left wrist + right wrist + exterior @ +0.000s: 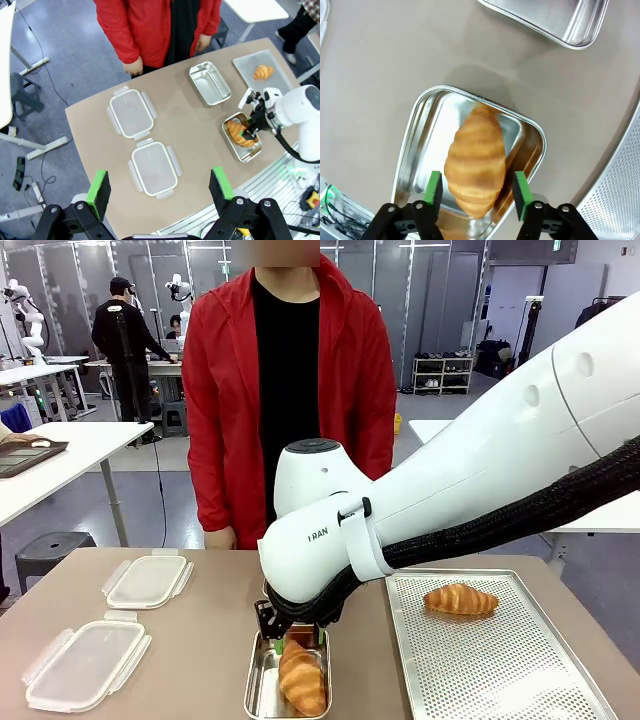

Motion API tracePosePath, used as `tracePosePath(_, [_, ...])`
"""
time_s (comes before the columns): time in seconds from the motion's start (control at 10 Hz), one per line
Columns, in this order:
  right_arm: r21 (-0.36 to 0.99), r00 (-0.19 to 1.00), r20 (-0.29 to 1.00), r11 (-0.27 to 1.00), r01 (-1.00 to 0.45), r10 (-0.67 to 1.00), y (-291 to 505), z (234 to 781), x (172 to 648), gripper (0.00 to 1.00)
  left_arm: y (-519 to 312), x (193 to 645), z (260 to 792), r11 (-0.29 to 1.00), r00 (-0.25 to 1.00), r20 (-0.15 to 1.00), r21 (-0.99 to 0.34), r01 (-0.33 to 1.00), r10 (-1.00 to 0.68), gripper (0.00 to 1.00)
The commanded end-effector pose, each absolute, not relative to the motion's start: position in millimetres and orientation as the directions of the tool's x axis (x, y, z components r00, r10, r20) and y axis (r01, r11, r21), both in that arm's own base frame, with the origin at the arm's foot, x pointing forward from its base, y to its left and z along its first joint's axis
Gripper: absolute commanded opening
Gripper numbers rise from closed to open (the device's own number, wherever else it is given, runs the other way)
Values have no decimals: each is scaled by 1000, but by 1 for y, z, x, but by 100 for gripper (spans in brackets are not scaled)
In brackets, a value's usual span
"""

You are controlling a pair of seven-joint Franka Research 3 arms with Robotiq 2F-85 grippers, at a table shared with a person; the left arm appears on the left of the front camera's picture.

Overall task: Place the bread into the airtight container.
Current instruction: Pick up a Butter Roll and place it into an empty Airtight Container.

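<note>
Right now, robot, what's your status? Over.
Right gripper open, straddling croissant in tin. Left gripper open, empty. Second croissant on tray. Nothing blocking.

Container (417, 130): polished metal, mirror-bright walls; the croissant (476, 160) in it has a ridged, golden crust with a soft sheen. Tray (500, 660): perforated metal, dull satin finish. Two lids (148, 580): smooth translucent plastic; desk (200, 640): matt, smooth brown top.

Right wrist close over croissant (475, 160)
</note>
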State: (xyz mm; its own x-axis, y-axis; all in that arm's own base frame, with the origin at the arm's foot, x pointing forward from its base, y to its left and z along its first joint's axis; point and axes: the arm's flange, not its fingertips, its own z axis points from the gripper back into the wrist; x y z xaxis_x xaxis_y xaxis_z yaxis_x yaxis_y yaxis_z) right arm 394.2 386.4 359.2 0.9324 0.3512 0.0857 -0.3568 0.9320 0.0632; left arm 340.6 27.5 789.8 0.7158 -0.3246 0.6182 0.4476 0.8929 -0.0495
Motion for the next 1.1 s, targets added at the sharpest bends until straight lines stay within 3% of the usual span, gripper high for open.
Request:
tracePosePath(0.0, [94,932,102,929,-357,348,381,358,396,99,27,339,790,891,713,620,-51,452,-326,100])
tracePosePath(0.1, [100,929,107,925,-366,355,379,359,397,100,27,339,790,891,713,620,-51,452,-326,100])
tracePosePath(0.2, [109,927,86,922,-373,365,373,358,399,93,27,339,790,891,713,620,-51,452,-326,100])
tracePosePath(1.0, [69,934,89,933,-353,347,385,359,396,93,27,339,790,891,713,620,-51,452,-326,100])
